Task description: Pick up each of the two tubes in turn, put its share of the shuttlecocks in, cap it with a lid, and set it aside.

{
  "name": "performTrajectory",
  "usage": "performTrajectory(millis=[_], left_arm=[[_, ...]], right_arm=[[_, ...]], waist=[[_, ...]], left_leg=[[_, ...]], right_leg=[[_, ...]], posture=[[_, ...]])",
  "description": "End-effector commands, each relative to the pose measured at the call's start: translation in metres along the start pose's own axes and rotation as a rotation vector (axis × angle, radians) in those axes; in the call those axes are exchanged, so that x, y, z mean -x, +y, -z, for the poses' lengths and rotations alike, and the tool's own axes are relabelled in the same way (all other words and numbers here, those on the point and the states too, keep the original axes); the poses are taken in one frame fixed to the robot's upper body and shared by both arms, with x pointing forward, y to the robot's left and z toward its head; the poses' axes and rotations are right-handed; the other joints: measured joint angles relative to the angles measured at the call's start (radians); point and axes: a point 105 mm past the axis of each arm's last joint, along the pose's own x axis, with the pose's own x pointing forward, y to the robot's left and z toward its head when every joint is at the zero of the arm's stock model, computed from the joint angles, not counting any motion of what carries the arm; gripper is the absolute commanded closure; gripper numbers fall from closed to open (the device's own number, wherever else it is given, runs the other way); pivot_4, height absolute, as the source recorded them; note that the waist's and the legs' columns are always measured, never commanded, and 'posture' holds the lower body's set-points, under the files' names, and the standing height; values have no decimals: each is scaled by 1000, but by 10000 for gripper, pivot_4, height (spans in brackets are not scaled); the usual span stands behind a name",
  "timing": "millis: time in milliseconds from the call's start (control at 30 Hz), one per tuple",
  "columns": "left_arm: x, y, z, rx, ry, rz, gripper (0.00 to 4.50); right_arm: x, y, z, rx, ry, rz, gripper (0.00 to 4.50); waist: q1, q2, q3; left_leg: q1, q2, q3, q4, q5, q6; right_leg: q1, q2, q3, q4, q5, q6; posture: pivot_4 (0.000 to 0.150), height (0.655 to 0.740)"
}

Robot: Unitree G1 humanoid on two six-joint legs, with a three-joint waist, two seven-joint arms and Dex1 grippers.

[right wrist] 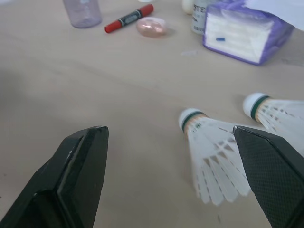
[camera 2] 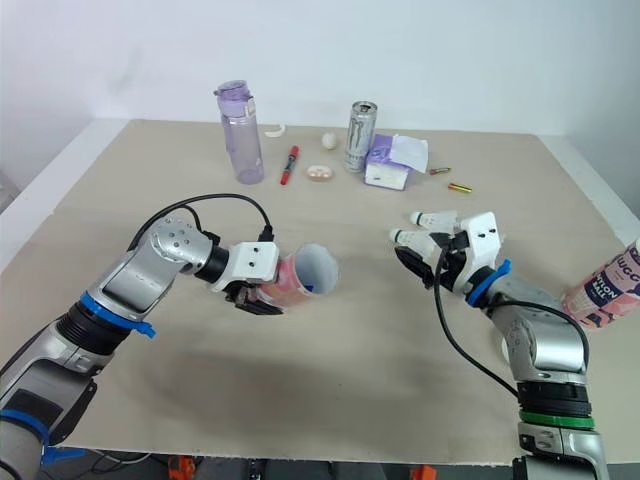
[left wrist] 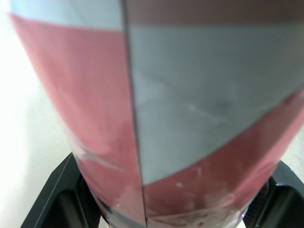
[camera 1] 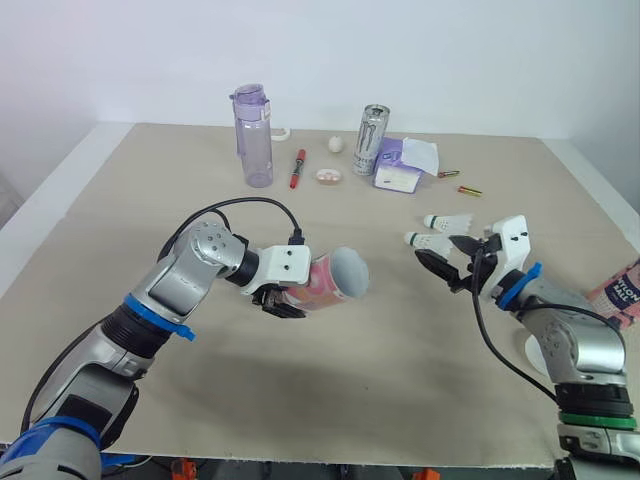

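Tube (camera 1: 330,281) clamped, base hidden, likely second tube (camera 1: 622,291) cropped

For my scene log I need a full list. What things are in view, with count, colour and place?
tube: 1, red and grey, held sideways in the air
second tube: 1, pink and white, right edge
shuttlecocks: 2, white, right of middle
bottle: 1, purple, far left
marker: 1, red, beside bottle
small round things: 2, white and pink, between marker and can
can: 1, silver, far middle
tissue pack: 1, purple, beside can
table: 1, beige
left gripper: jaws shut on tube
right gripper: jaws open at shuttlecocks
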Motion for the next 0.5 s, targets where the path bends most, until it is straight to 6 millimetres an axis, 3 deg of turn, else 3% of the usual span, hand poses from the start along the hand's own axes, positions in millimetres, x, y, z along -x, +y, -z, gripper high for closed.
performTrajectory(millis=[33, 500], left_arm=[[0, 4, -1, -19, 7, -21, 12599], [-2, 3, -2, -8, -3, -31, 12599]], right_arm=[[0, 0, -6, -21, -20, 10, 0], [-39, -8, 3, -72, 39, 35, 0]], waist=[[0, 0, 0], [-1, 1, 0]], left_leg=[[0, 0, 0, 0, 0, 0], [1, 0, 2, 0, 0, 1]], right_leg=[[0, 0, 0, 0, 0, 0], [0, 0, 2, 0, 1, 0]], posture=[[1500, 7400], [1500, 7400]])
